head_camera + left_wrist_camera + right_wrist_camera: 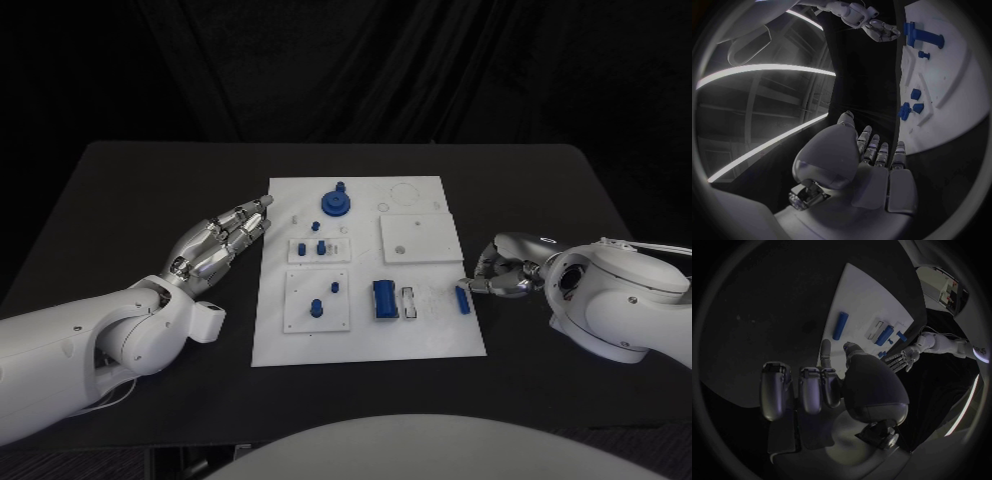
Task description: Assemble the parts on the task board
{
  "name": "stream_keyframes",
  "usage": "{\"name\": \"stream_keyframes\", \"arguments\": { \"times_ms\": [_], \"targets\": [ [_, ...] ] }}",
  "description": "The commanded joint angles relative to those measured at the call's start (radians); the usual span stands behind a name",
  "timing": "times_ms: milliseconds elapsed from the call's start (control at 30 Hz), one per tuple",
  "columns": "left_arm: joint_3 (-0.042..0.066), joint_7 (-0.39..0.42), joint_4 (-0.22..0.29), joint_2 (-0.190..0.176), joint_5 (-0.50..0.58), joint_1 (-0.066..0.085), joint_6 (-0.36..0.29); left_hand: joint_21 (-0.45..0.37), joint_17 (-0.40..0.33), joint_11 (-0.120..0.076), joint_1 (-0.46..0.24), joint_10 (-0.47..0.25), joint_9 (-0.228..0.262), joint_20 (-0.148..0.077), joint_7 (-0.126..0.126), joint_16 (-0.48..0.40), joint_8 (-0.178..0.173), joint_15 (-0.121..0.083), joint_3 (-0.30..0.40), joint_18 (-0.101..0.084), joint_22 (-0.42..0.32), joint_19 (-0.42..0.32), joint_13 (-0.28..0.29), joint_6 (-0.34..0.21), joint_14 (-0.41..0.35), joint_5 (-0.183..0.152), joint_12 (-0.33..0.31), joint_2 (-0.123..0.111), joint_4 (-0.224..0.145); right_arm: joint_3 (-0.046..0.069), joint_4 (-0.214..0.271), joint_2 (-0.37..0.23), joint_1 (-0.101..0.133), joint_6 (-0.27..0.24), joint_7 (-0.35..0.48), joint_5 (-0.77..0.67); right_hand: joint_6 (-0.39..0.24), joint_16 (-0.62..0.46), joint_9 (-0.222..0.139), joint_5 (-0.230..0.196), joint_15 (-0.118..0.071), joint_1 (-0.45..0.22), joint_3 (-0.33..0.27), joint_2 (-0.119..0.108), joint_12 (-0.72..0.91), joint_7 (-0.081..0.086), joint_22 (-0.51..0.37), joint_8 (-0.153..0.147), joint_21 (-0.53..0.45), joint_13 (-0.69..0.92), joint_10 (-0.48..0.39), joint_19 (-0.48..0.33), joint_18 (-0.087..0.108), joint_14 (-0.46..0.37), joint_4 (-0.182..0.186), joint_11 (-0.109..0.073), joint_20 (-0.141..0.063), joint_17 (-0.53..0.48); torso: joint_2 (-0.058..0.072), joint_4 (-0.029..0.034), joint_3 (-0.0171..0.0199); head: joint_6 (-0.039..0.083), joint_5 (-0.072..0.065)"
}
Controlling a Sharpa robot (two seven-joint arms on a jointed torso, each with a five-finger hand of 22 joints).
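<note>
My right hand (498,275), empty with loosely curled fingers, sits right of the blue bar (463,301); it lies top-to-bottom. Left hand (219,245) is released, farther off.

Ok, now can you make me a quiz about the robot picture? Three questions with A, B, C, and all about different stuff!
1. Where is the thin blue stick?
A. In the left hand
B. On the board's edge, next to the right hand
C. Off on the black table

2. What colour is the task board?
A. White
B. Red
C. Yellow

3. What is the left hand doing?
A. Holding a blue part
B. Pressing on the board's middle
C. Holding nothing, with its fingers stretched out

Answers:
1 B: the thin blue stick lies on the board just by the right hand.
2 A: the task board is white on the black table.
3 C: the left hand sits beside the board with straight fingers and nothing in them.
</note>
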Motion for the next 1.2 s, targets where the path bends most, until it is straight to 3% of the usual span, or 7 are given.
{"name": "stream_keyframes", "arguments": {
  "times_ms": [33, 167, 300, 400, 600, 700, 1200],
  "targets": [
    [0.001, 0.168, -0.002, 0.004, -0.01, -0.004, -0.014, -0.004, -0.001, 0.003, 0.002, -0.005, -0.002, -0.017, -0.004, -0.004, -0.007, -0.013, -0.008, 0.032, -0.011, -0.003, -0.001, -0.015, 0.0, -0.001, -0.006, 0.003, 0.002, 0.0, 0.0, 0.006, -0.016, 0.013, -0.031, -0.026, -0.002, 0.003, 0.001, -0.01, 0.006, -0.002, -0.007, -0.005, 0.003, 0.002, 0.23, 0.004, -0.002, 0.263, 0.106, 0.059, 0.001, 0.107, -0.001, 0.007, 0.005, 0.263, -0.002, -0.0061, -0.0007, 0.0, 0.004],
    [0.001, 0.169, -0.004, 0.003, -0.01, -0.007, -0.017, -0.006, -0.001, 0.004, 0.005, -0.005, -0.004, -0.055, -0.007, -0.004, -0.008, -0.033, -0.009, 0.026, -0.019, -0.005, -0.001, -0.03, 0.0, 0.004, -0.008, 0.003, 0.002, 0.0, 0.0, 0.015, -0.026, 0.005, -0.03, -0.027, -0.004, 0.003, 0.001, -0.02, 0.006, 0.002, -0.009, -0.006, 0.003, 0.002, 0.23, 0.004, -0.002, 0.263, 0.106, 0.059, 0.002, 0.107, -0.002, 0.007, 0.005, 0.263, -0.002, -0.008, -0.0002, 0.0, 0.006],
    [0.001, 0.165, -0.006, 0.002, -0.01, -0.009, -0.019, -0.007, -0.001, 0.002, 0.007, -0.009, -0.005, -0.098, -0.015, -0.004, -0.009, -0.043, -0.011, -0.007, -0.024, -0.006, -0.002, -0.048, 0.0, 0.007, -0.015, 0.003, 0.002, 0.0, 0.0, 0.025, -0.033, 0.001, -0.029, -0.04, -0.01, 0.003, -0.002, -0.03, 0.007, 0.006, -0.011, -0.009, 0.003, 0.004, 0.23, -0.001, -0.003, 0.263, 0.106, 0.058, 0.002, 0.107, -0.003, 0.009, 0.006, 0.263, -0.002, -0.0053, -0.0002, 0.0, 0.002],
    [0.001, 0.161, -0.007, 0.002, -0.01, -0.01, -0.018, -0.007, -0.001, 0.002, 0.013, -0.013, -0.005, -0.109, -0.013, -0.004, -0.01, -0.041, -0.011, -0.021, -0.027, -0.007, -0.003, -0.053, 0.0, 0.011, -0.019, 0.0, 0.0, 0.0, -0.004, 0.032, -0.035, 0.001, -0.027, -0.046, -0.014, 0.003, -0.007, -0.034, 0.008, 0.029, -0.009, -0.014, 0.003, 0.005, 0.229, -0.006, -0.005, 0.263, 0.106, 0.057, 0.002, 0.107, -0.01, 0.01, 0.006, 0.263, -0.002, -0.0041, 0.0, 0.0, 0.002],
    [0.001, 0.146, -0.011, 0.003, -0.01, -0.012, -0.01, -0.007, -0.001, 0.006, 0.026, -0.021, -0.006, -0.109, -0.009, -0.004, -0.01, -0.03, -0.006, -0.034, -0.028, -0.007, -0.004, -0.059, 0.0, 0.02, -0.026, -0.003, -0.001, 0.0, -0.008, 0.044, -0.042, 0.006, -0.023, -0.052, -0.014, 0.003, -0.017, -0.014, 0.009, 0.059, -0.004, -0.014, 0.003, 0.006, 0.228, -0.013, -0.008, 0.263, 0.106, 0.055, 0.003, 0.107, -0.013, 0.011, 0.008, 0.263, -0.002, -0.0057, 0.0003, 0.0, 0.006],
    [0.001, 0.136, -0.013, 0.003, -0.01, -0.014, -0.003, -0.007, -0.001, 0.03, 0.042, -0.03, -0.006, -0.09, 0.0, -0.004, -0.01, -0.006, 0.003, -0.04, -0.028, -0.006, -0.004, -0.07, 0.0, 0.031, -0.029, 0.002, -0.002, 0.0, -0.011, 0.052, -0.047, 0.009, -0.021, -0.053, -0.012, 0.003, -0.025, 0.024, 0.008, 0.093, 0.005, -0.014, 0.003, 0.005, 0.228, -0.017, -0.008, 0.263, 0.106, 0.055, 0.003, 0.107, -0.023, 0.01, 0.008, 0.263, -0.002, -0.0052, 0.0005, 0.0, 0.006],
    [0.001, 0.106, -0.018, 0.005, -0.01, -0.018, 0.018, -0.006, -0.001, 0.057, 0.071, -0.031, -0.002, -0.071, 0.042, -0.004, -0.006, 0.014, 0.019, -0.04, -0.026, -0.005, -0.002, -0.041, 0.0, 0.054, -0.016, 0.01, -0.007, 0.0, -0.038, 0.096, -0.085, 0.043, -0.025, -0.054, -0.013, 0.003, -0.055, 0.141, 0.009, 0.16, 0.033, -0.014, 0.003, 0.008, 0.226, -0.038, -0.014, 0.263, 0.106, 0.052, 0.004, 0.107, -0.039, 0.011, 0.008, 0.263, -0.002, -0.0049, 0.0004, 0.0, 0.006]
  ]
}}
